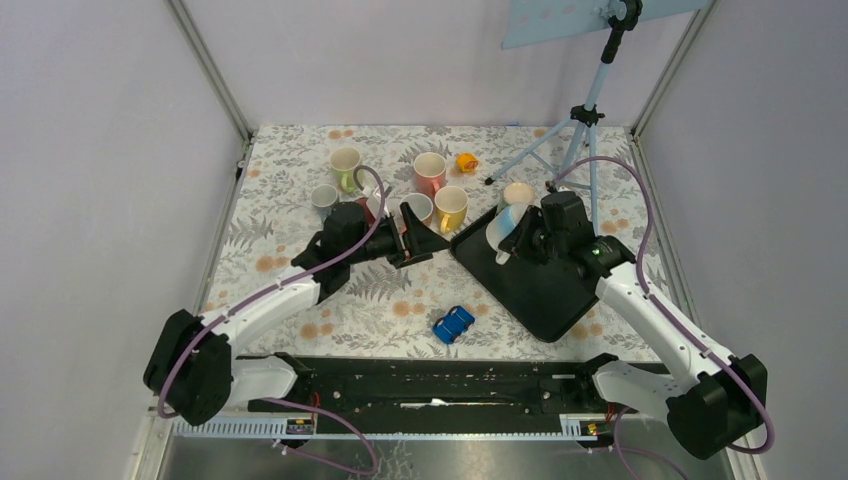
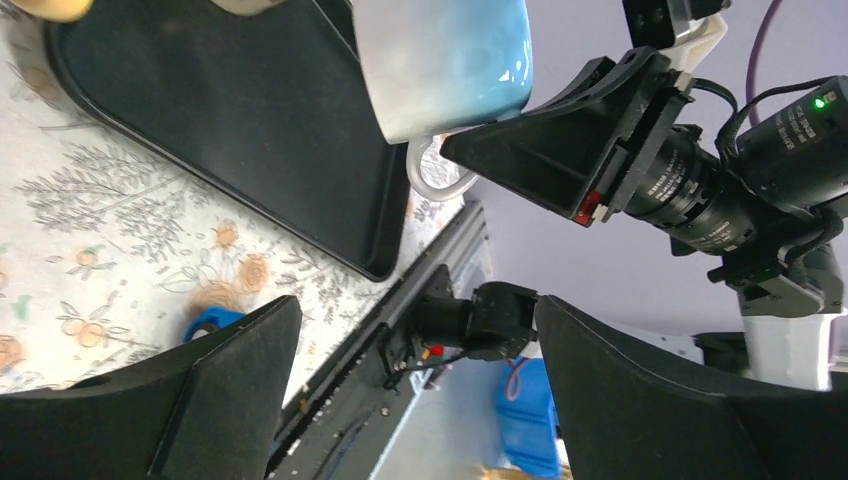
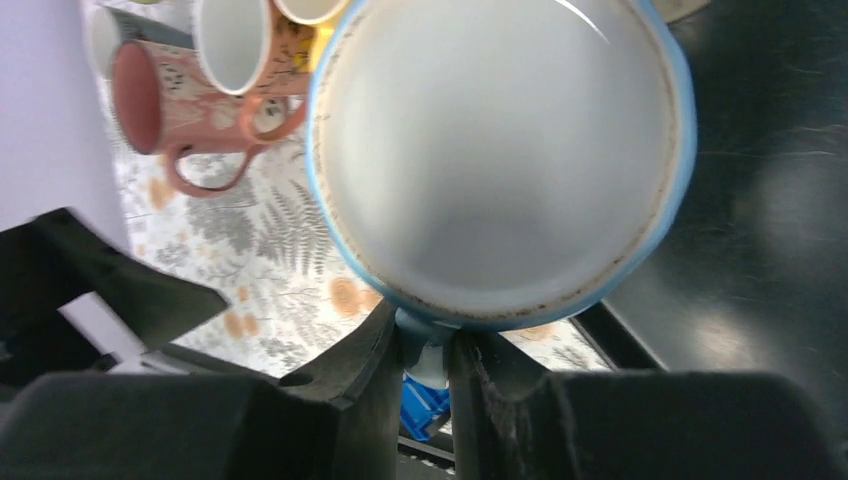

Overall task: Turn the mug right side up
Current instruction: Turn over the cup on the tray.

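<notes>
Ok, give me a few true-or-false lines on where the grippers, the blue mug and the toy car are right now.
1. The right gripper is shut on the handle of the blue mug. True.
2. The left gripper is gripping a mug. False: it is open and holds nothing.
3. The toy car lies on the black tray. False: it lies on the tablecloth, beside the tray.
4. A yellow mug stands on the tablecloth next to the tray. True.

Blue toy car [image 1: 453, 324] near black tray [image 1: 545, 295]; mugs [image 1: 430, 172] clustered beyond.
</notes>
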`<state>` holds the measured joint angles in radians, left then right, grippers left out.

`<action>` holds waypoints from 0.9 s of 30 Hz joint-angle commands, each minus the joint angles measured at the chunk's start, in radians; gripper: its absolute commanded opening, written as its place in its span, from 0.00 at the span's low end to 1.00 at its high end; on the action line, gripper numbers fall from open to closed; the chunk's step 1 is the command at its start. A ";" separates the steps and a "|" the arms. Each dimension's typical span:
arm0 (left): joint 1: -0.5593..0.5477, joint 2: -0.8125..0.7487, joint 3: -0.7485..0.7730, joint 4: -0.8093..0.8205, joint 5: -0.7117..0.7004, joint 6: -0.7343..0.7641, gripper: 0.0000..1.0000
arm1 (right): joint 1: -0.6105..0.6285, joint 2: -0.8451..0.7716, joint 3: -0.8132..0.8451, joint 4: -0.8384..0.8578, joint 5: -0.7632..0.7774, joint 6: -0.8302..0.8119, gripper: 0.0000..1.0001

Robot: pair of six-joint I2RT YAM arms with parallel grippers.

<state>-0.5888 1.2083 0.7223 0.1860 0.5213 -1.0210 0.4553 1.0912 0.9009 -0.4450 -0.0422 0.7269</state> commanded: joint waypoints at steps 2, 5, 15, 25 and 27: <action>-0.009 0.066 -0.021 0.250 0.092 -0.142 0.90 | 0.029 -0.043 0.057 0.217 -0.116 0.077 0.00; -0.016 0.099 -0.026 0.325 0.108 -0.189 0.87 | 0.036 -0.039 0.053 0.288 -0.167 0.116 0.00; -0.048 0.117 -0.018 0.330 0.079 -0.140 0.77 | 0.058 0.018 0.086 0.359 -0.183 0.191 0.00; -0.048 0.121 -0.098 0.514 0.094 -0.262 0.72 | 0.098 0.039 0.024 0.606 -0.221 0.285 0.00; -0.049 0.130 -0.107 0.585 0.102 -0.294 0.71 | 0.109 0.048 0.016 0.644 -0.231 0.307 0.00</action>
<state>-0.6350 1.3308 0.6292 0.5747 0.6037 -1.2564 0.5354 1.1374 0.9085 -0.0452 -0.2276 0.9756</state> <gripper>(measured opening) 0.719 0.257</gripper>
